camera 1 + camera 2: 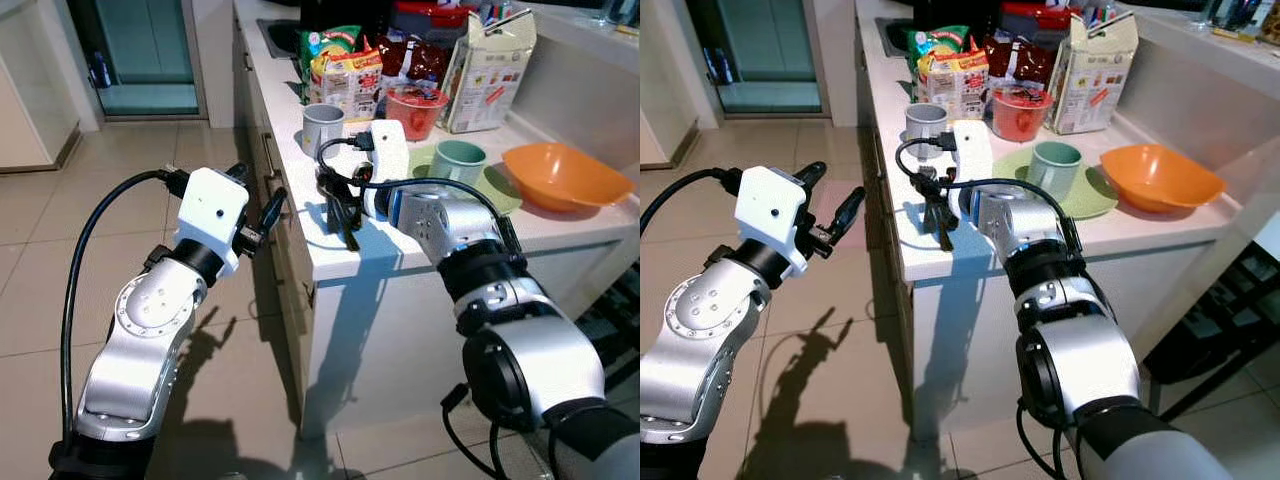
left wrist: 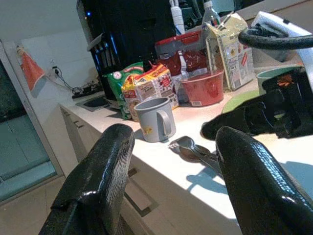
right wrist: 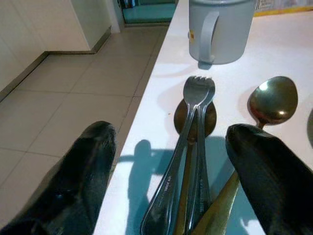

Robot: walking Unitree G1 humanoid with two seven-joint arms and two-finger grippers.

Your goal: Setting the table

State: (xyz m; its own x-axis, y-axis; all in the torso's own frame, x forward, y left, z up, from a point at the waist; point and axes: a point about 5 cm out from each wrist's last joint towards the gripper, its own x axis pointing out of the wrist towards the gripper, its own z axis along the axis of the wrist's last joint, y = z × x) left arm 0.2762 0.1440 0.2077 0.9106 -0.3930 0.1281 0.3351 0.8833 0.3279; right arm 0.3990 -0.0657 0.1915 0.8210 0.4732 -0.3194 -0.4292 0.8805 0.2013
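Note:
Two forks (image 3: 195, 122) and several spoons (image 3: 272, 100) lie bundled on the white counter (image 1: 400, 258), close to its left edge. My right gripper (image 3: 168, 132) hangs open just above them, one finger on each side of the handles; from the head it stands at the counter's front left part (image 1: 345, 232). A grey mug (image 1: 322, 128) stands just beyond the cutlery. Further right, a green mug (image 1: 457, 160) sits on a green plate (image 1: 503, 192), beside an orange bowl (image 1: 560, 175). My left gripper (image 1: 258, 195) is open and holds nothing, in the air off the counter's left side.
Snack packets (image 1: 345, 65), a red bowl (image 1: 415, 110) and a carton (image 1: 490, 70) crowd the back of the counter, with a sink (image 1: 280, 35) to their left. Drawer handles (image 1: 270, 155) line the cabinet side. Tiled floor (image 1: 120, 160) stretches left toward a doorway.

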